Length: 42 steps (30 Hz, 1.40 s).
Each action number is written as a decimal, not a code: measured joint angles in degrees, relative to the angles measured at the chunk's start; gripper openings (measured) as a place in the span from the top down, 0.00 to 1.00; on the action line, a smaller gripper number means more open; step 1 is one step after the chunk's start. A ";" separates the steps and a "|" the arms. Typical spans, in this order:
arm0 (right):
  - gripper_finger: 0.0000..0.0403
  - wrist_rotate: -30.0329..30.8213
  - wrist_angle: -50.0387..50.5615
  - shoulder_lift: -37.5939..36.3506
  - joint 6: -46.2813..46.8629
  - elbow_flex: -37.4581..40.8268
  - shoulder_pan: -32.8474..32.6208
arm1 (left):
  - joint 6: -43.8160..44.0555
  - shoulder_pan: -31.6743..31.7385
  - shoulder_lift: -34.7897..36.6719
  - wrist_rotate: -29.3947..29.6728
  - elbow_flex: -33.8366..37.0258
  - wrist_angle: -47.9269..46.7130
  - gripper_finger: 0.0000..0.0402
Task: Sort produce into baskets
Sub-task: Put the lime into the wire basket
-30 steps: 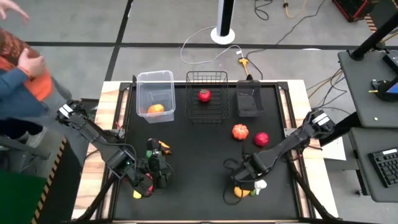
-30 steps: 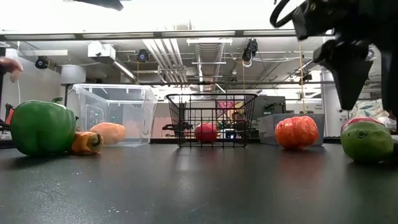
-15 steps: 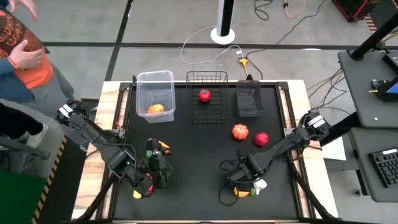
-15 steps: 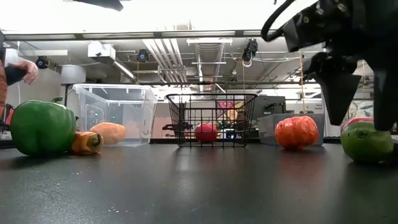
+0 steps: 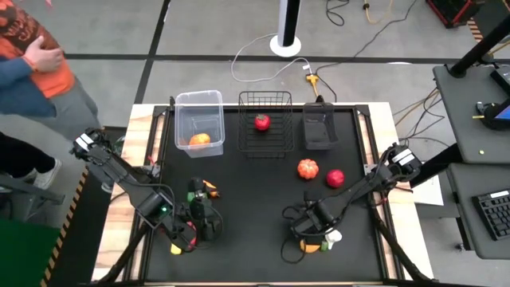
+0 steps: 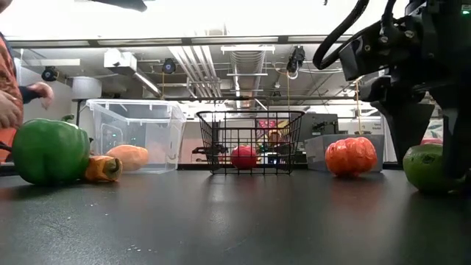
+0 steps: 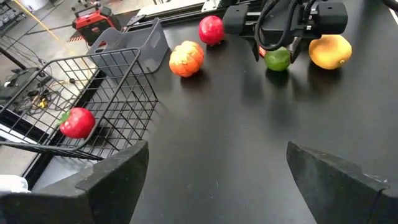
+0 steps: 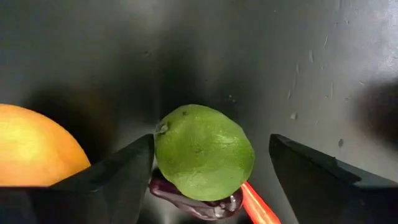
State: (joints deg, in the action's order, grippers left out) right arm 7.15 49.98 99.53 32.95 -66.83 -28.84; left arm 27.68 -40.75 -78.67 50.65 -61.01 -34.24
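My right gripper [image 8: 211, 180] is open at the table's front right, low over a green lime [image 8: 203, 152], with one finger on each side of it. The lime lies partly on a dark purple piece [image 8: 193, 202] and beside a yellow-orange fruit [image 8: 31, 149]; it also shows in the low view [image 6: 423, 168]. My left gripper [image 7: 217, 180] is open and empty at the front left [image 5: 199, 219], next to a green pepper [image 6: 50, 151] and an orange pepper [image 6: 101, 168]. My right gripper comes at the lime from above, pointing down. One finger [image 8: 118, 180] stands right at the lime's side [image 8: 160, 149]; I cannot tell whether it touches. The other finger [image 8: 317, 174] stands apart from the lime, which rests on the table and the purple piece.
At the far edge stand a clear tub [image 5: 178, 119] holding an orange fruit [image 5: 199, 139], a wire basket [image 5: 242, 127] holding a red piece [image 5: 261, 122], and a dark bin [image 5: 319, 131]. An orange pumpkin-like piece [image 5: 307, 168] and a red fruit [image 5: 335, 178] lie mid-right. A person [image 5: 32, 56] stands beyond the far left corner.
My right gripper has come down toward the table and shifted a little toward the table's left edge, so that its fingers now stand around the lime. The lime has stayed in place. The person at the far left has moved about.
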 joint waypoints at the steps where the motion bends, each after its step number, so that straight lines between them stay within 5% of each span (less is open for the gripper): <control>1: 0.28 0.23 0.00 0.00 0.00 0.00 0.00 | 0.00 0.00 0.00 0.00 0.00 0.00 0.10; 11: 0.46 0.37 0.09 -0.43 -2.25 -0.81 1.09 | 0.18 -0.01 0.00 0.00 0.00 0.17 0.10; 23: 0.48 3.25 -5.50 -6.52 -16.93 -9.25 7.60 | 0.87 -0.02 0.02 0.00 0.04 0.37 0.10; 32: 0.48 11.81 -15.22 -8.78 -34.27 -19.18 21.56 | 6.31 0.00 0.02 -5.91 0.04 -0.66 0.10; 42: 0.48 8.43 -16.41 -5.45 -26.16 -21.12 44.41 | 19.86 -0.02 0.02 -14.94 0.04 -10.13 0.10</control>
State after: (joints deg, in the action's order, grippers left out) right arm 15.57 33.56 94.07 6.79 -87.94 15.57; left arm 47.54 -40.77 -78.65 35.72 -60.97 -44.37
